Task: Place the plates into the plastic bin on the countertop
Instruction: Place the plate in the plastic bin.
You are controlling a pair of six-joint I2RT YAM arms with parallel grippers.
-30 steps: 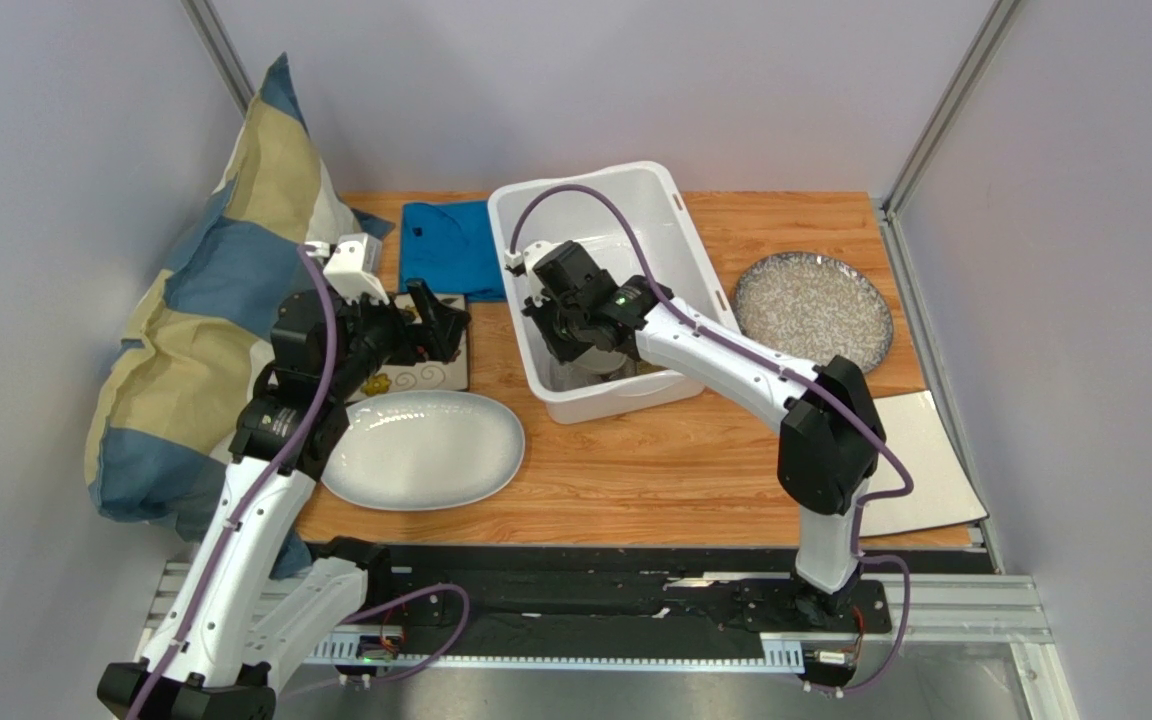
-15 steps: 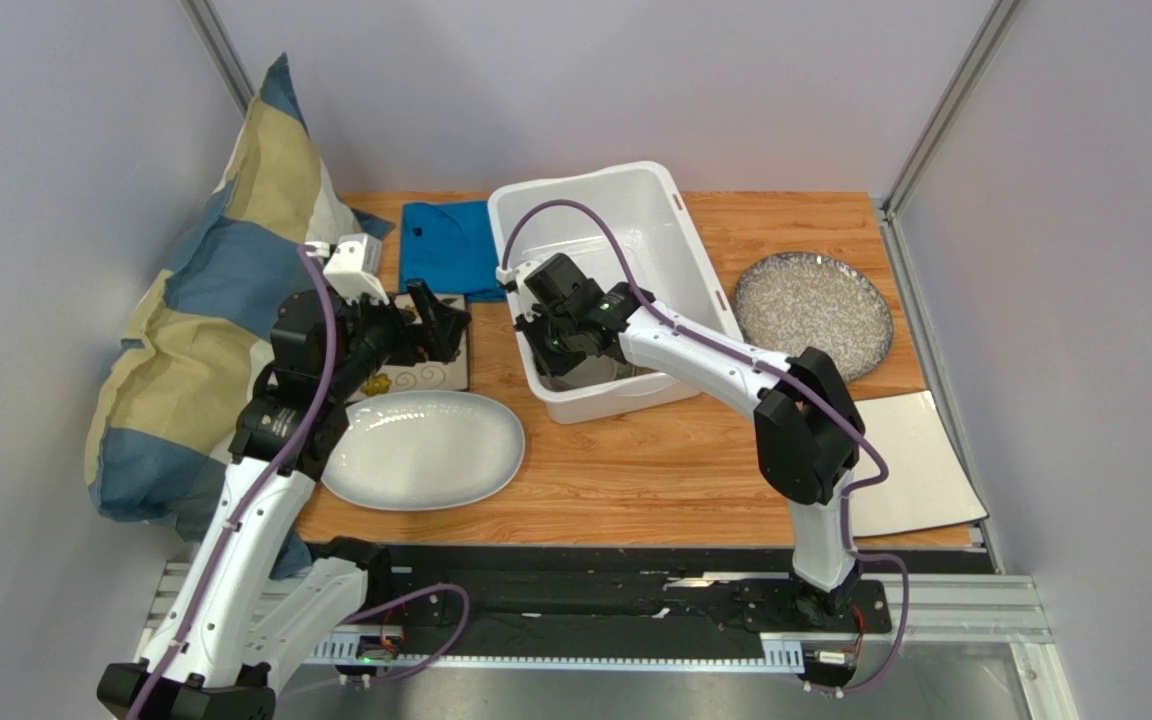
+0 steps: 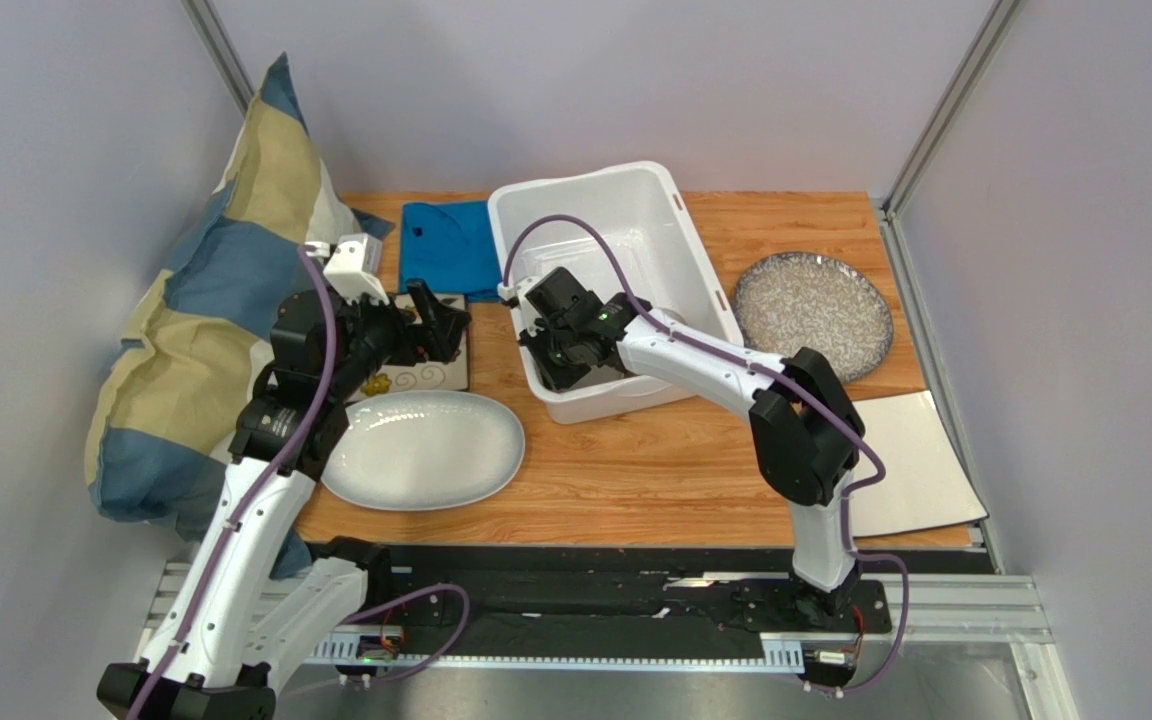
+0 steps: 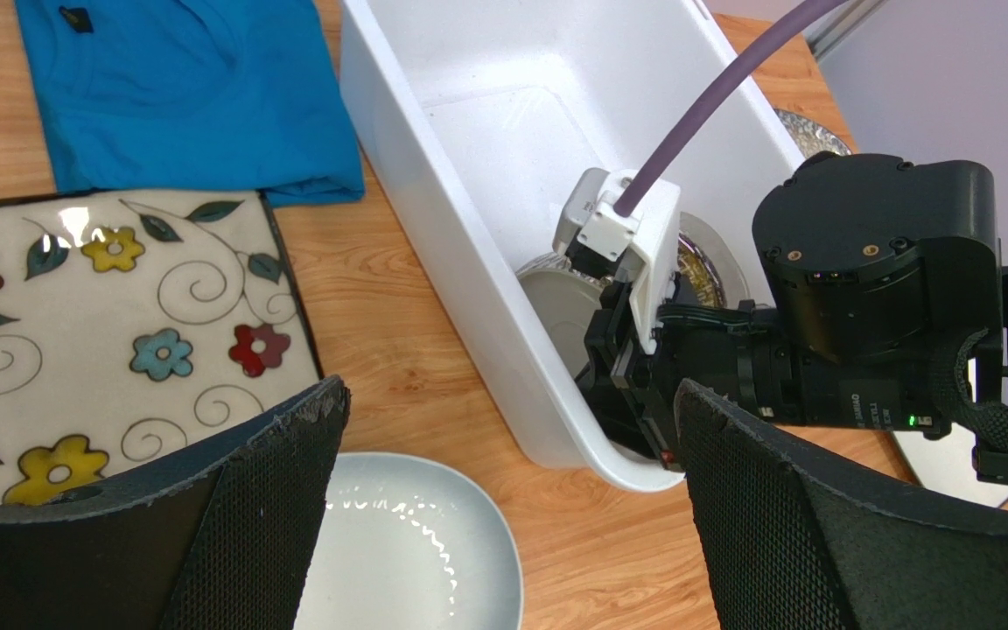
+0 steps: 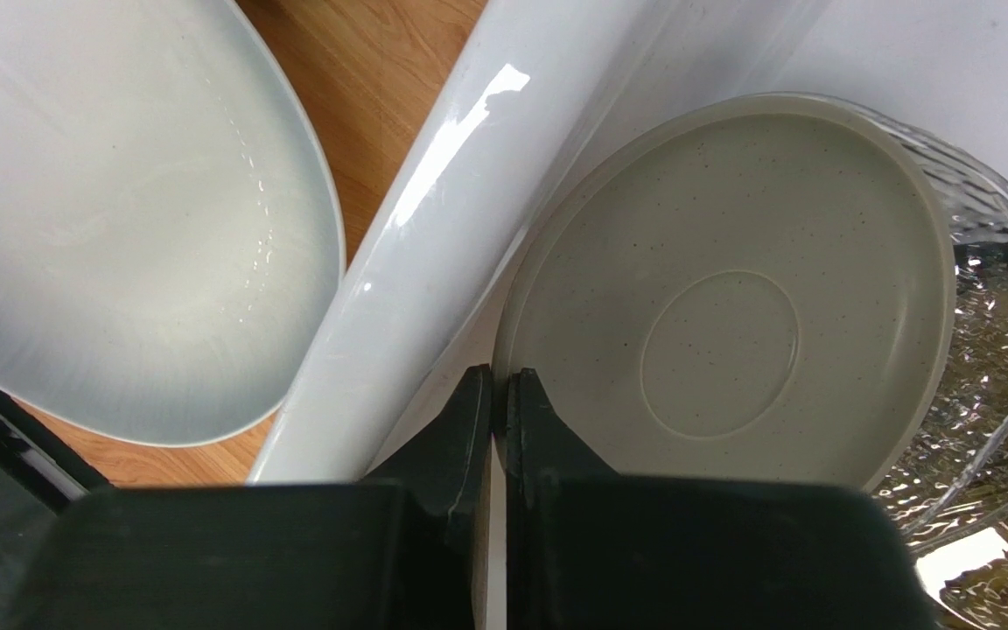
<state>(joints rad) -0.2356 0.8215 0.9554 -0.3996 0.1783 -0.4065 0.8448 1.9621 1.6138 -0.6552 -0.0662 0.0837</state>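
Note:
The white plastic bin (image 3: 654,177) stands at the back middle of the countertop (image 3: 657,465). My right gripper (image 3: 558,354) reaches down into the bin's near left corner. It is shut (image 5: 499,378) on the left edge of a small grey speckled plate (image 5: 733,302). That plate lies on a glass plate (image 5: 1002,341). My left gripper (image 3: 425,333) hovers open (image 4: 509,394) above the floral square plate (image 4: 89,341). The white oval platter (image 3: 425,450) lies in front of it. A grey-speckled round plate (image 3: 812,311) and a white square plate (image 3: 920,465) lie at the right.
A folded blue cloth (image 3: 452,248) lies left of the bin at the back. A blue and cream pillow (image 3: 192,345) leans against the left wall. Grey walls close the table in on three sides.
My right gripper has moved lower inside the bin, toward its near side, staying shut. The left arm has not moved.

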